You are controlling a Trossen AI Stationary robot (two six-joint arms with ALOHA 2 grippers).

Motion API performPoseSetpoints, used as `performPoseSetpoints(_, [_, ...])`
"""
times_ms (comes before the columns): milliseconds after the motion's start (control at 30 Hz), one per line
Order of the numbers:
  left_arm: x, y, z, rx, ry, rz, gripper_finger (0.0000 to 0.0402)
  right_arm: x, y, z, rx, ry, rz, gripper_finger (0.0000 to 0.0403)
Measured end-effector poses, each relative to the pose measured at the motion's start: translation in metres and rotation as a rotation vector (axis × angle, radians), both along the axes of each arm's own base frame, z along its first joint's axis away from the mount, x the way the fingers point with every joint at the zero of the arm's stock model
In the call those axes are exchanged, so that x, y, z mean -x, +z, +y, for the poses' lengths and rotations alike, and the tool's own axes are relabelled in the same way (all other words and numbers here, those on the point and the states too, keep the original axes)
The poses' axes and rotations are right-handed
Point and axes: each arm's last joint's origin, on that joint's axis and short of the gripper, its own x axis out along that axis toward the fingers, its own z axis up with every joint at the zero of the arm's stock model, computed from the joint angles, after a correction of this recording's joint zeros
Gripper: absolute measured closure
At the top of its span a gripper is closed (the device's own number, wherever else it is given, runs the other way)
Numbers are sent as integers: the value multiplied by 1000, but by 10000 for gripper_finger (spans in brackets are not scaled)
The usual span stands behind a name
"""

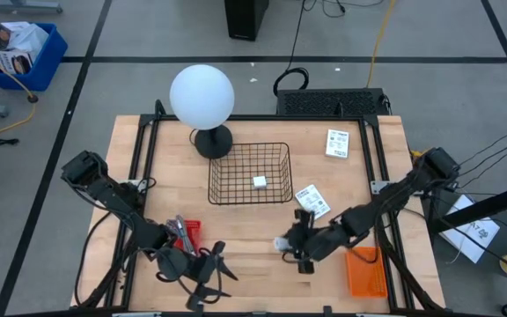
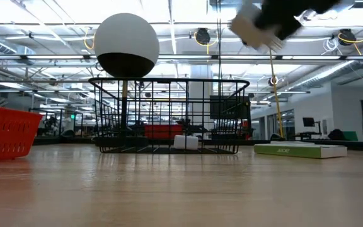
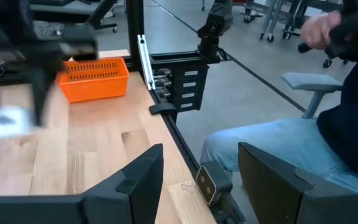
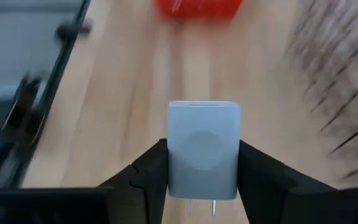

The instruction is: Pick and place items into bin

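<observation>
Only the right wrist view shows the grip plainly: the right gripper (image 4: 202,171) has its jaws clamped on a small white plug block (image 4: 203,149), two prongs pointing down. From above, that gripper (image 1: 293,249) sits low and right of centre, the block (image 1: 281,244) a pale speck. The low view catches it blurred at top right.

The left gripper (image 3: 201,177) waits at lower left (jaws apart, nothing between).

The wire basket (image 1: 271,150) at centre holds one white block (image 1: 260,182). Two printed packets (image 1: 337,143) lie right of it.
</observation>
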Motion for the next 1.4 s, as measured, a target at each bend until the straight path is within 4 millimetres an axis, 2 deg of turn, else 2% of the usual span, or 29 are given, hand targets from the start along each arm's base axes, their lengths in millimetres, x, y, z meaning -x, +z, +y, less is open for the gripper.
performPoseSetpoints(133, [0, 0, 0, 0, -1, -2, 190, -7, 23, -21, 101, -68, -142, 257])
performPoseSetpoints(267, [0, 0, 0, 1, -1, -3, 190, -19, 34, -47, 139, -118, -219, 254])
performPoseSetpoints(500, [0, 0, 0, -1, -1, -1, 190, -39, 39, -112, 99, -194, -247, 257])
performPoseSetpoints(667, [0, 0, 0, -4, -1, -1, 190, -43, 39, -159, 3, -245, -246, 255])
performPoseSetpoints(767, [0, 0, 0, -4, -1, -1, 190, -44, 34, -178, -39, -268, -221, 253])
performPoseSetpoints(967, [0, 0, 0, -33, -8, -15, 190, -47, 34, -196, -94, -268, -138, 257])
performPoseSetpoints(1200, [-5, 1, 5, -41, 6, -31, 190, -78, 42, -205, -81, -268, 49, 256])
performPoseSetpoints(1400, [-7, 1, 8, -40, 17, -30, 190, -105, 33, -224, -124, -281, 247, 257])
